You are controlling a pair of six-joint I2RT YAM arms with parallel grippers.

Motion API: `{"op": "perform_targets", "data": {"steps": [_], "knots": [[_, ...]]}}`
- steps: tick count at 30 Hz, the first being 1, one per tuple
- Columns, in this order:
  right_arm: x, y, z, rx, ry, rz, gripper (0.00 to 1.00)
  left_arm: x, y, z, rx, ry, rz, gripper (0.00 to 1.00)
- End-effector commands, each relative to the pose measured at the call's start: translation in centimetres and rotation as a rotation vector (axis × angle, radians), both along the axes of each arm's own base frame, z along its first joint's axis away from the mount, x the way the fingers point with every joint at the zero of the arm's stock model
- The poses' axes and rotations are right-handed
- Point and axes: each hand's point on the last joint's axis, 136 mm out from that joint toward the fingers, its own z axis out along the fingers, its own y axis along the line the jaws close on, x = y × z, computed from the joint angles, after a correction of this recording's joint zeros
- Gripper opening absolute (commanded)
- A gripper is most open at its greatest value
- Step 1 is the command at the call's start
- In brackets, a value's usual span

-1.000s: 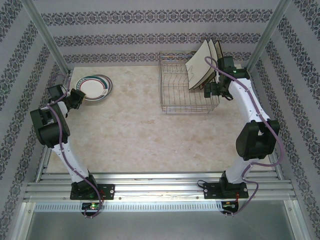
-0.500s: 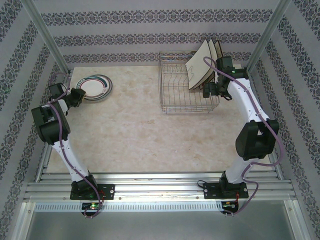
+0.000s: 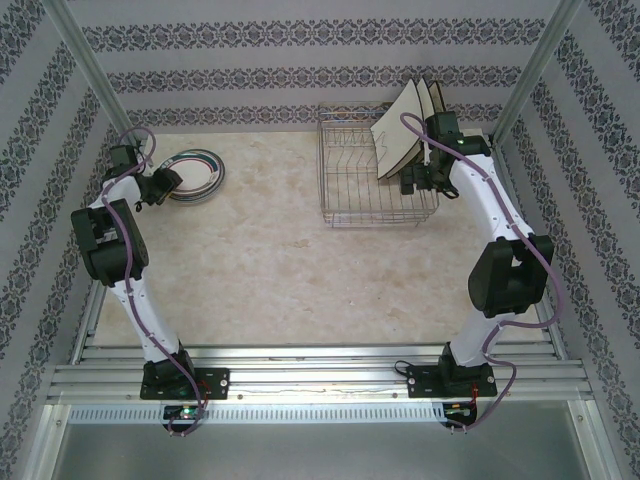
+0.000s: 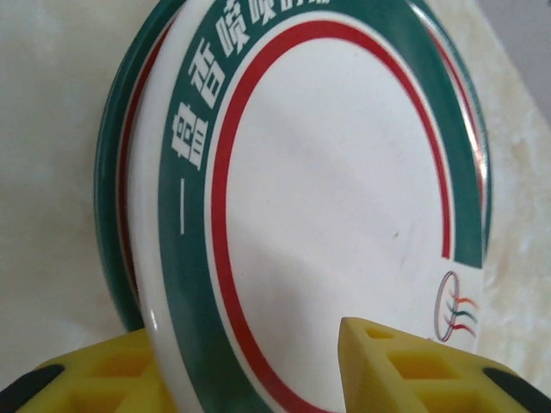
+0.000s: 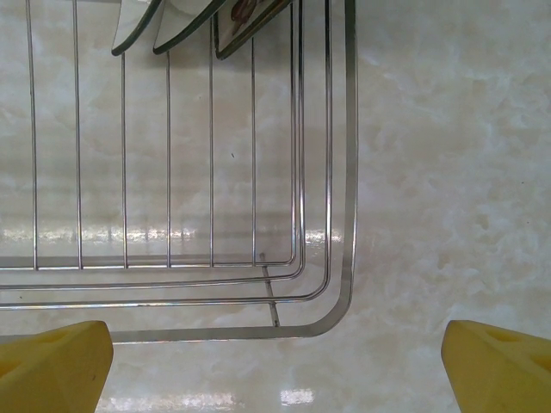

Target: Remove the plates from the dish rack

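Note:
Round white plates [image 3: 195, 172] with teal and red rims lie stacked at the far left of the table. My left gripper [image 3: 162, 185] is at their near-left edge. In the left wrist view the top plate [image 4: 336, 172] lies on another, and its rim runs between my yellow fingers [image 4: 413, 370], which stand apart without pinching it. Cream square plates [image 3: 403, 130] lean upright in the far right end of the wire dish rack [image 3: 350, 190]. My right gripper [image 3: 420, 182] hovers open over the rack's near-right corner [image 5: 349, 172], below the plates' lower edges [image 5: 185, 13].
Metal frame posts [image 3: 85, 70] stand at the back corners, close to both arms. Patterned walls enclose the table [image 3: 270, 260] on three sides. The rack's left half holds bare divider wires.
My left wrist has swung toward the back wall and its gripper has slid a little toward the round plates. The right gripper has shifted slightly left and back over the rack's corner.

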Motion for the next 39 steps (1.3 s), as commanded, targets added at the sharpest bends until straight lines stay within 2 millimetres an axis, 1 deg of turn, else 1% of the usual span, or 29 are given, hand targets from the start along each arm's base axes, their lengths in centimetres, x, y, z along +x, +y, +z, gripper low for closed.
{"op": "perform_targets", "data": {"steps": [1,5,9,10,11,13,16,19,21,23,26,28,31,33,38,39], "knots": [[0.5,0.7,0.1,0.0,-0.011,0.019,0.98,-2.1,0.4,-0.3,0.119,0.118,-0.063,0.48],[0.8,1.1,0.4,0.002,-0.02,0.027,0.98,-3.1,0.5,-0.6,0.149,0.165,-0.09,0.57],[1.0,1.3,0.7,0.0,-0.025,0.034,0.98,-3.6,0.2,-0.3,0.158,0.184,-0.113,0.67],[1.0,1.3,0.9,0.0,-0.03,0.036,0.98,-3.9,0.0,0.0,0.168,0.192,-0.121,0.73],[0.9,1.3,1.0,0.0,-0.031,0.038,0.98,-4.2,-0.2,0.5,0.199,0.204,-0.131,1.0],[0.9,1.4,1.3,-0.002,-0.041,0.042,0.98,-4.8,-0.9,2.1,0.281,0.214,-0.164,1.0],[1.2,1.3,1.6,-0.001,-0.057,0.041,0.98,-6.0,-2.6,4.8,0.373,0.223,-0.207,1.0],[2.0,1.6,1.9,0.003,-0.066,0.046,0.98,-7.5,-5.6,7.3,0.433,0.252,-0.294,1.0],[2.6,1.6,2.4,-0.002,-0.075,0.043,0.98,-8.7,-8.0,8.3,0.442,0.294,-0.369,1.0],[3.4,1.7,3.2,-0.001,-0.099,0.044,0.98,-10.1,-10.2,8.5,0.42,0.344,-0.423,1.0],[4.9,2.3,4.7,0.014,-0.145,0.052,0.98,-11.1,-12.8,8.3,0.38,0.363,-0.463,1.0],[5.9,2.6,5.8,0.011,-0.171,0.056,0.98,-11.5,-14.1,8.1,0.374,0.372,-0.48,1.0],[7.6,3.3,7.3,0.008,-0.211,0.067,0.98,-11.8,-14.9,8.2,0.39,0.39,-0.479,1.0],[8.8,3.5,8.0,0.007,-0.235,0.065,0.98,-11.8,-15.3,8.4,0.403,0.398,-0.478,1.0],[12.1,4.0,8.3,0.006,-0.284,0.068,0.98,-11.7,-17.0,8.8,0.407,0.397,-0.505,1.0],[12.6,4.2,7.9,0.001,-0.281,0.071,0.98,-11.7,-17.1,8.8,0.411,0.399,-0.507,1.0]]}}
